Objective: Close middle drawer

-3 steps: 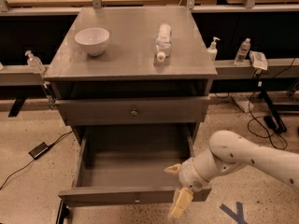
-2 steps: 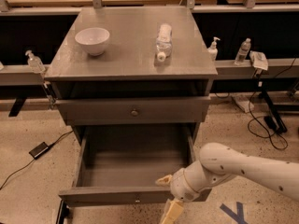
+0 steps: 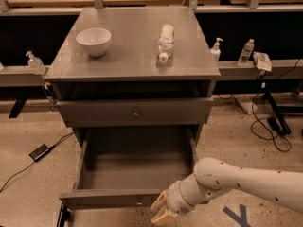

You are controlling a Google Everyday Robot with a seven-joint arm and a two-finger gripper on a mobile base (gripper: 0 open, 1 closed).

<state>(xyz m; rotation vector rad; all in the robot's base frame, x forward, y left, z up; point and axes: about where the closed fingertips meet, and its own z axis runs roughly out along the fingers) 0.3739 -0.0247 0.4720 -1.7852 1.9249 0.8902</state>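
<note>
the middle drawer (image 3: 132,169) stands pulled far out under the tabletop (image 3: 132,56). the gripper (image 3: 162,210) sits at its front panel, right of centre, jaws spread, empty. an off-centre push could skew and jam it, or slip underneath.

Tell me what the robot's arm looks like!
The arm is white, smooth and round like a fat tube, with tiny dark dots on it and a bulgy joint. No cables show. Its tool is yellowish-tan, at the bottom of the picture, right by the front of the open middle drawer.
</note>
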